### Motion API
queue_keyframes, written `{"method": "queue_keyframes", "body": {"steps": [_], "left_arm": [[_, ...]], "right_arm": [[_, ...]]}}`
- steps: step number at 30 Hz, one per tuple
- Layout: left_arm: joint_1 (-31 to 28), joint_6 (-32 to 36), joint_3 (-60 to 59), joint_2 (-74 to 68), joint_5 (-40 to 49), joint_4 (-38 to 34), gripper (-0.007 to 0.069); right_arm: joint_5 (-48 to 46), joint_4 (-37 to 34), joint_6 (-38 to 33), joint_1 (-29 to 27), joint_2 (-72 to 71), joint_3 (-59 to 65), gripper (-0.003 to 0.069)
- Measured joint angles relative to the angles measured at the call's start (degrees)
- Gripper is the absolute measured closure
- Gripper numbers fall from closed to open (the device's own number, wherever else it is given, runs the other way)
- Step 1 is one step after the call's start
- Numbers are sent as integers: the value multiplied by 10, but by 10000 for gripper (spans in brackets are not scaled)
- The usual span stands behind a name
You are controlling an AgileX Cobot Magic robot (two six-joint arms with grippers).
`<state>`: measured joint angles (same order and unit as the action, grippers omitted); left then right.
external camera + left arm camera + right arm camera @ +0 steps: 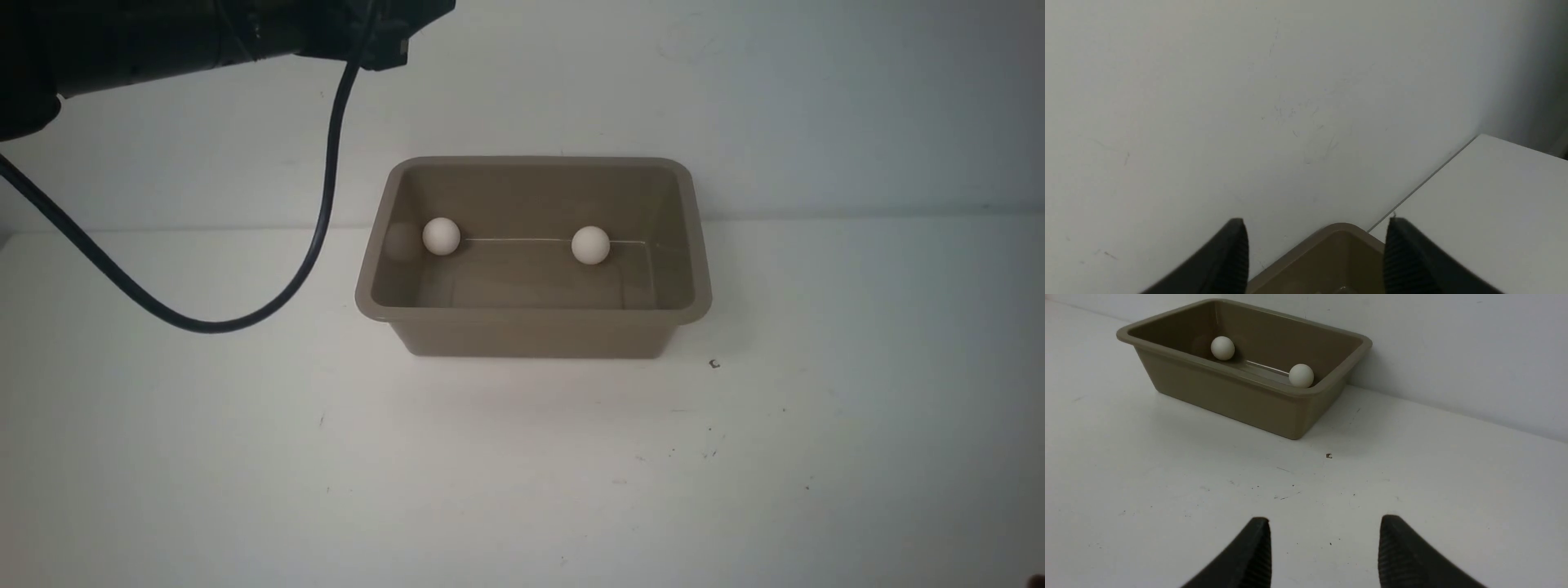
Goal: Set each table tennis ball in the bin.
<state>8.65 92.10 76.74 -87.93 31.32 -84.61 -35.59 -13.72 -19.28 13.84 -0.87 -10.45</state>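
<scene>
A white table [245, 457] against a white wall [816, 98] holds the bin [535, 327], its long side running left to right. Inside, by the far wall, rest the left ball [442, 236] and the right ball [590, 245], well apart. A black cable [326, 204] droops left of the bin. The left gripper [1316, 223] hangs spread wide above a bin corner. The right gripper [1325, 520], empty and open a little less, hovers over the table.

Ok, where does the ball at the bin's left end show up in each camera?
Front view: the left ball lies inside the bin, near its left end wall.
Left wrist view: not in it; only a bin corner shows under the open left tool.
Right wrist view: it is the ball farther from the camera.
Shared landmark: the bin's rim, in all three views.
</scene>
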Motion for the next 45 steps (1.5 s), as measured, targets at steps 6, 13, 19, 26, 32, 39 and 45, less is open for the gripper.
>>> {"method": "queue_keyframes", "body": {"steps": [6, 13, 19, 26, 32, 39, 45], "left_arm": [[0, -3, 0, 0, 0, 0, 220], [0, -3, 0, 0, 12, 0, 220], [0, 1, 0, 0, 15, 1, 220], [0, -4, 0, 0, 18, -54, 220], [0, -1, 0, 0, 18, -114, 220], [0, 1, 0, 0, 18, -117, 220], [0, 17, 0, 0, 38, -83, 220]], "right_arm": [[0, -13, 0, 0, 0, 0, 321], [0, -14, 0, 0, 0, 0, 321], [0, -15, 0, 0, 0, 0, 321], [0, -15, 0, 0, 0, 0, 323], [0, -15, 0, 0, 0, 0, 323], [0, -15, 0, 0, 0, 0, 323], [0, -15, 0, 0, 0, 0, 323]]}}
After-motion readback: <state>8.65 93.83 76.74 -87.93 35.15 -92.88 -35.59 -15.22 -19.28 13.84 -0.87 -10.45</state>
